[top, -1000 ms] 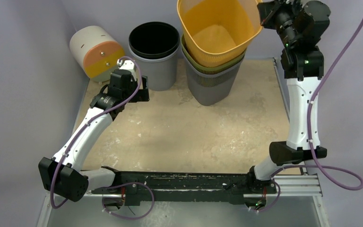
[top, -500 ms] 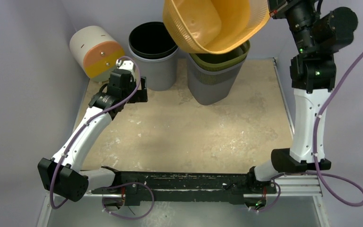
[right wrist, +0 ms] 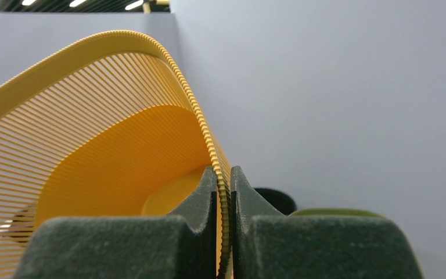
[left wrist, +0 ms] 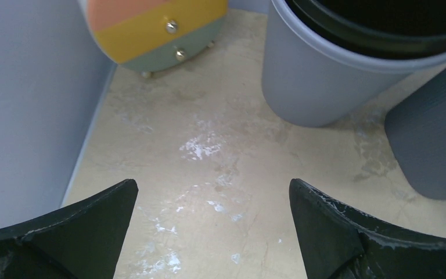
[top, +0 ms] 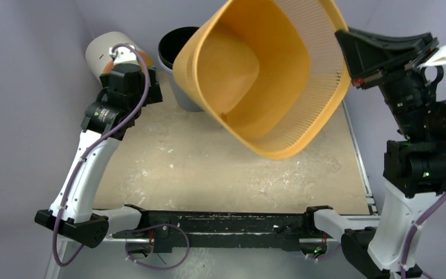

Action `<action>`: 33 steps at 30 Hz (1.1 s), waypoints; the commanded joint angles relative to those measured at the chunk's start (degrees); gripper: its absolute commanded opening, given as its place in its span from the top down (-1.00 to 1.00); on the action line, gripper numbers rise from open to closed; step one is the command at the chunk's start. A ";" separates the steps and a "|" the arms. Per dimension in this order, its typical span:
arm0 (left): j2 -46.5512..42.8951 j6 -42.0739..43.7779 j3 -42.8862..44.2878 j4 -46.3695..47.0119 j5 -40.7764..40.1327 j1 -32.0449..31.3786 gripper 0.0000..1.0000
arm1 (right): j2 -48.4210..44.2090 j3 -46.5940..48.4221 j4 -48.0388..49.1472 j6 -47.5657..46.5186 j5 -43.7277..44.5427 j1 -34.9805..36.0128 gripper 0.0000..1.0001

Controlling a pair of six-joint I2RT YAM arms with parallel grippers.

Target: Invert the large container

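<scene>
The large orange slatted container (top: 261,75) hangs high in the air over the back of the table (top: 168,168), tilted so its open mouth faces up and toward the near side. My right gripper (top: 346,57) is shut on its right rim; in the right wrist view the ribbed rim (right wrist: 104,168) is pinched between the fingers of the gripper (right wrist: 224,180). My left gripper (top: 129,74) is open and empty at the back left. In the left wrist view it (left wrist: 212,192) hovers over bare table.
A grey round bin with a black liner (top: 171,46) stands at the back, also in the left wrist view (left wrist: 337,75). A white, orange and yellow drum (top: 101,52) lies at the back left corner. A dark grey container (left wrist: 435,145) stands to the bin's right, hidden in the top view.
My right arm lifted the orange container out of the stack, up and toward the near side, tilting it. My left arm moved back and left toward the drum.
</scene>
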 commanded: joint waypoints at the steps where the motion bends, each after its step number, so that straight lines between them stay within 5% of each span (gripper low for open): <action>1: -0.41 -1.14 12.00 -4.14 -9.25 -0.10 -0.99 | -3.44 -5.58 2.66 2.76 -1.45 0.11 1.00; 7: -1.40 -0.82 21.97 -4.36 -13.85 -0.13 -0.99 | -6.36 -10.85 -2.12 0.40 -3.86 0.19 1.00; 12: -3.44 -1.91 23.08 -3.59 -9.46 -0.19 -0.99 | -8.90 -20.07 -4.57 -2.10 -3.15 0.18 1.00; 25: -6.97 -3.11 15.50 -2.56 -3.34 -0.23 -0.97 | -13.87 -40.73 -6.92 -5.55 -6.71 0.27 1.00; 33: -7.64 -3.55 9.98 -1.26 -0.81 -0.23 -0.97 | -14.77 -49.76 -5.69 -8.02 -0.07 0.70 1.00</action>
